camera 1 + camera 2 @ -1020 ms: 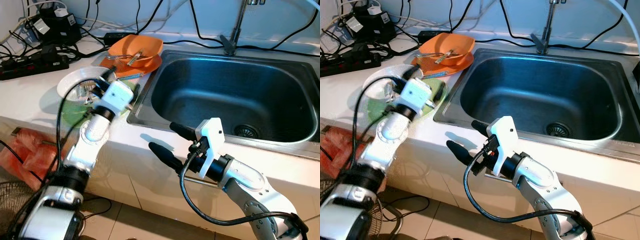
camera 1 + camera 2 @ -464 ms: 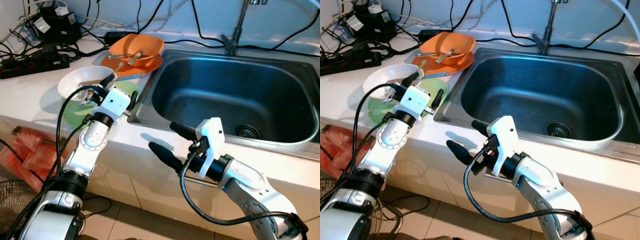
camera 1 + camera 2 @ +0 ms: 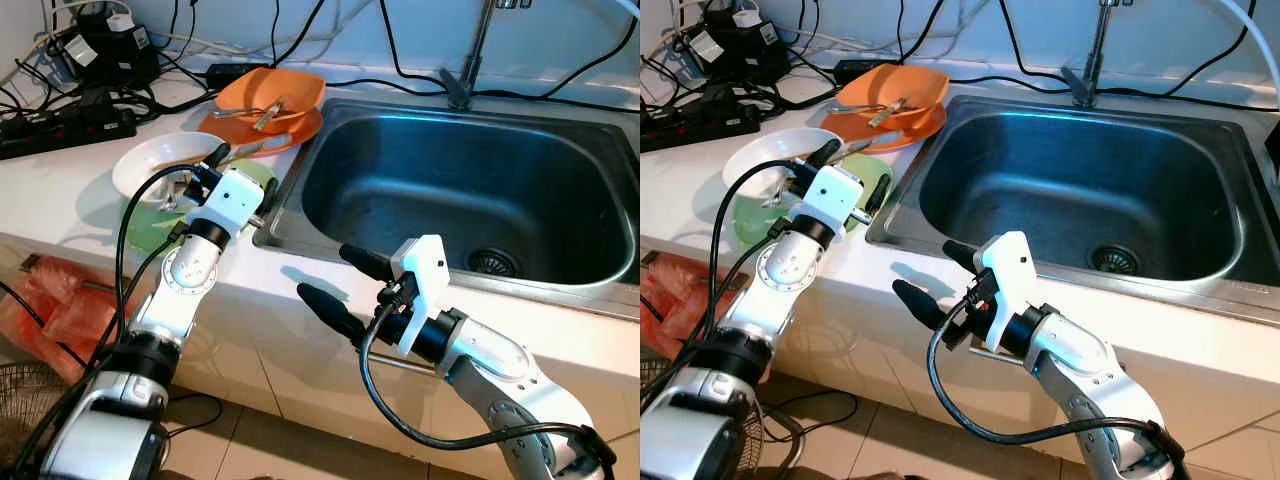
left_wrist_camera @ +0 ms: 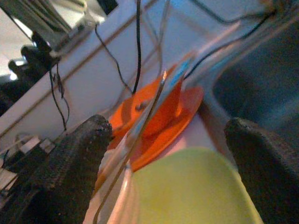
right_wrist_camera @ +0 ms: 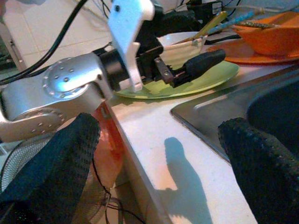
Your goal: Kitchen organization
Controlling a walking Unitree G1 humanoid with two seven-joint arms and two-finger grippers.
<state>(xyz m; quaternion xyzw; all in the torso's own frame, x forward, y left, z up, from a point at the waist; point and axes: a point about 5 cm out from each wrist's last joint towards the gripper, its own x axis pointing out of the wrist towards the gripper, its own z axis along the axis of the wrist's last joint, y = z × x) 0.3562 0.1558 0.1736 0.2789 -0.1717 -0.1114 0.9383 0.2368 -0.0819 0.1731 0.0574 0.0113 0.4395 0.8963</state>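
Observation:
My left gripper (image 3: 243, 175) is open and hovers low over a green plate (image 3: 145, 225) on the white counter. One finger is close beside a white bowl (image 3: 160, 162) that holds utensils. Along its fingers (image 4: 70, 163), the left wrist view takes in the green plate (image 4: 187, 186) and an orange plate (image 4: 161, 123) behind it. An orange bowl (image 3: 275, 92) with cutlery sits on the orange plate (image 3: 300, 128) at the sink's far-left corner. My right gripper (image 3: 321, 270) is open and empty above the counter's front edge, facing the left arm (image 5: 60, 93).
A steel sink (image 3: 450, 190) with a faucet (image 3: 470, 60) lies to the right. Power strips (image 3: 60, 130) and tangled cables crowd the counter's back left. A red bag (image 3: 50, 310) hangs on the cabinet front, and a fan (image 3: 20, 400) is on the floor below.
My left wrist has turned a little over the green plate, and both of its fingers now show spread beside the bowl. The right arm has stayed still.

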